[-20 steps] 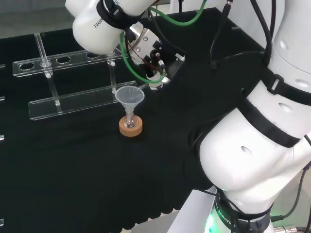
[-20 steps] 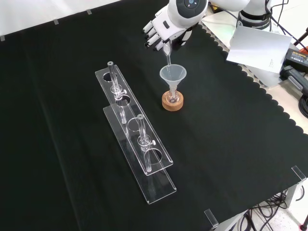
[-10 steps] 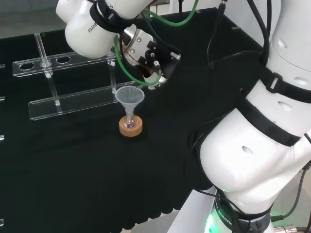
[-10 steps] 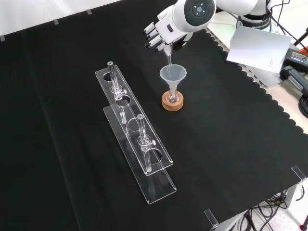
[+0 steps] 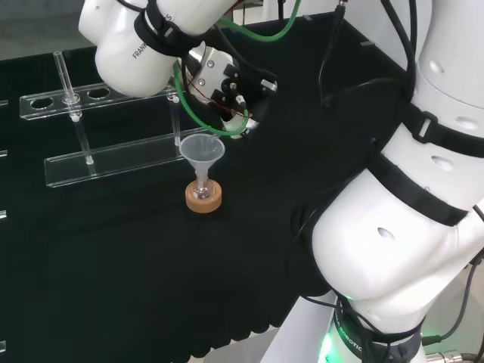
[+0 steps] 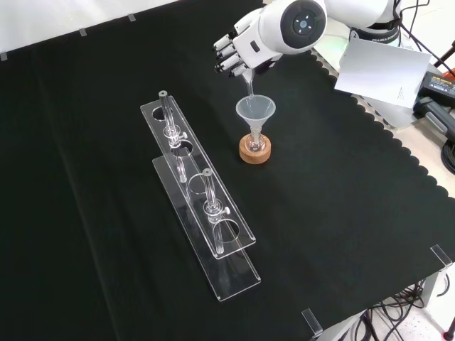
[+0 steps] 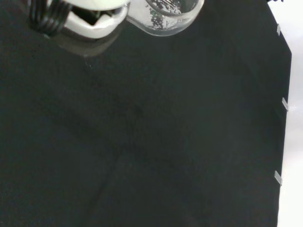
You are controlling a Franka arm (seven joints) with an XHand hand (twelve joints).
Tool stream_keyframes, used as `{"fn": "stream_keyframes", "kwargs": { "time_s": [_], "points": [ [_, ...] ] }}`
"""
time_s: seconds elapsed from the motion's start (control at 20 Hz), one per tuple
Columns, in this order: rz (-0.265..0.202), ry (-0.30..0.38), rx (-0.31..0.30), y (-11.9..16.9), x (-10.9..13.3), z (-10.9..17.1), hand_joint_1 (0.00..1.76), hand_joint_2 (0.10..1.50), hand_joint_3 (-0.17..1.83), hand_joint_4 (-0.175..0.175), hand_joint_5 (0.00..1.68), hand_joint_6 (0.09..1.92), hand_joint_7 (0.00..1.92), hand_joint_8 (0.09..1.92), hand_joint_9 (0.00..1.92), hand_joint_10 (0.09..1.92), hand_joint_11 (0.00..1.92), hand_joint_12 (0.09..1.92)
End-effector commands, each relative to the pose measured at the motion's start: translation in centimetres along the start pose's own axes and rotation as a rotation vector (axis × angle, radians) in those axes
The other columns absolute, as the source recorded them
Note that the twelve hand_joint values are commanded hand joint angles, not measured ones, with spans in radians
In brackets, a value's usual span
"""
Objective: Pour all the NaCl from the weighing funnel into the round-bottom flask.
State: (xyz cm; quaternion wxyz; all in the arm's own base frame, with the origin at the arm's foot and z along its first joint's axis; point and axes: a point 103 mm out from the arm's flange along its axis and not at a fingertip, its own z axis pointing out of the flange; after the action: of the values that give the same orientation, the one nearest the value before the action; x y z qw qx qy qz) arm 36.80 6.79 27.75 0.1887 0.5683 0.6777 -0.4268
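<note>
In the front view the hand [image 6: 236, 48] hovers above and behind a clear plastic funnel [image 6: 255, 110]. Its fingers are curled round the glass weighing funnel [image 6: 248, 79], which is tilted steeply, stem down, with its tip just over the plastic funnel's mouth. That funnel stands in the neck of the small round-bottom flask [image 6: 255, 141] on a cork ring [image 6: 255, 152]. The head view shows the funnel [image 5: 202, 150], the cork ring [image 5: 203, 199] and the hand [image 5: 227, 91] above them. Close up in the wrist view, the weighing funnel's bulb [image 7: 165, 13] holds white grains beside a white part of the hand [image 7: 90, 22].
One long clear acrylic rack [image 6: 202, 206] with two tiers joined by upright rods stands left of the flask in the front view, and behind it in the head view [image 5: 113, 155]. The cloth's scalloped edge [image 6: 398, 149] runs along the front view's right, with a white sheet [image 6: 377, 64] beyond it.
The arm's big link has swung left in the head view and right in the front view. The hand stays over the funnel with the weighing funnel tipped a little more.
</note>
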Motion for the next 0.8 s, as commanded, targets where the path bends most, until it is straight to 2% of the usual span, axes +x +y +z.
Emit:
{"fn": "stream_keyframes", "kwargs": {
  "time_s": [0.05,0.8],
  "points": [
    [-0.009,-0.027,-0.003,0.09,0.37,-0.25,1.12,0.72,0.53,0.175,1.26,0.64,0.61,0.65,0.98,0.31,0.84,1.02],
    [-0.014,-0.074,0.044,0.63,0.79,-0.70,1.12,0.73,0.53,0.175,1.26,0.65,0.59,0.65,0.98,0.30,0.83,1.02]
  ]
}}
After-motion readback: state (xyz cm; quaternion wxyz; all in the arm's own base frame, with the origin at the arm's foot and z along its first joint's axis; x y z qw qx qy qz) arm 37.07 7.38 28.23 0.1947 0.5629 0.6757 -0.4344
